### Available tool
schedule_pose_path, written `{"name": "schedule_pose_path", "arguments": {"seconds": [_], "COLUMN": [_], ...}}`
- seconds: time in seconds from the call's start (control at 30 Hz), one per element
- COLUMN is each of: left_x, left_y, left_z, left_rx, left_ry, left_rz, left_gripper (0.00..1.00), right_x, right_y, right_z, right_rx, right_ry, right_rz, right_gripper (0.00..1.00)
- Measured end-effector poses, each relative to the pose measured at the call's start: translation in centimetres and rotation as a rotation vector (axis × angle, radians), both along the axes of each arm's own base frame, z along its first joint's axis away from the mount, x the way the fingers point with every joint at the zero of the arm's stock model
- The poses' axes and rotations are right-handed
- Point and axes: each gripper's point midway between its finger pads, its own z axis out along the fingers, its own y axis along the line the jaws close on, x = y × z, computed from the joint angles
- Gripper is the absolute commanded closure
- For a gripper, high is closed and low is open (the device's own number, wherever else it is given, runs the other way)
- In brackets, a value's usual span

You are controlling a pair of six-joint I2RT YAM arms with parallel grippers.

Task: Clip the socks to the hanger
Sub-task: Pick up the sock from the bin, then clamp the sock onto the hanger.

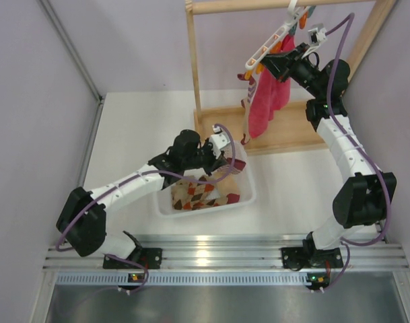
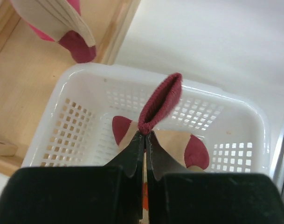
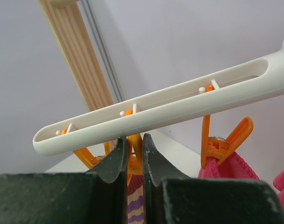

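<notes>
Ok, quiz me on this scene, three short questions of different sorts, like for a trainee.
1. True or false: the left claw is shut on a maroon-cuffed sock above the white basket.
2. The right claw pinches: A a wooden post, B an orange clip under the hanger, C a cable.
3. Fill in: the hanging sock just below that clip has ___ stripes.
Key: 1 true; 2 B; 3 purple.
</notes>
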Motion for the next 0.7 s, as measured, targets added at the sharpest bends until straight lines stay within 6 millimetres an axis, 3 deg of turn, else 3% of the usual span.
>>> {"name": "schedule_pose_path", "arguments": {"seconds": [0.1, 0.2, 0.43, 0.5, 0.6, 0.7], "left_x": [-1.2, -1.7, -1.4, -0.9, 0.3, 2.4], "left_y": [-0.4, -1.3, -5.7, -7.0, -8.7, -10.7], "left_z": [-0.2, 2.2, 14.7, 17.2, 18.5, 18.3], "left_rx": [-0.011, -0.064, -0.298, -0.356, -0.403, -0.425], "left_ry": [0.033, 0.044, -0.101, -0.13, -0.142, -0.127], "left_rz": [-0.058, -0.093, -0.149, -0.162, -0.165, -0.151], "left_gripper": [1.0, 1.0, 1.0, 1.0, 1.0, 1.0], "right_x": [0.0, 0.0, 0.0, 0.0, -0.1, -0.2], "right_y": [0.0, 0.0, 0.0, 0.0, 0.1, 0.1], "right_z": [0.0, 0.0, 0.1, 0.2, 0.2, 0.2], "right_rx": [0.001, 0.006, 0.015, 0.024, 0.034, 0.041], "right_ry": [0.001, 0.007, 0.021, 0.031, 0.043, 0.051], "right_rz": [0.001, 0.003, 0.001, 0.006, 0.011, 0.017], "right_gripper": [1.0, 1.0, 1.0, 1.0, 1.0, 1.0]}}
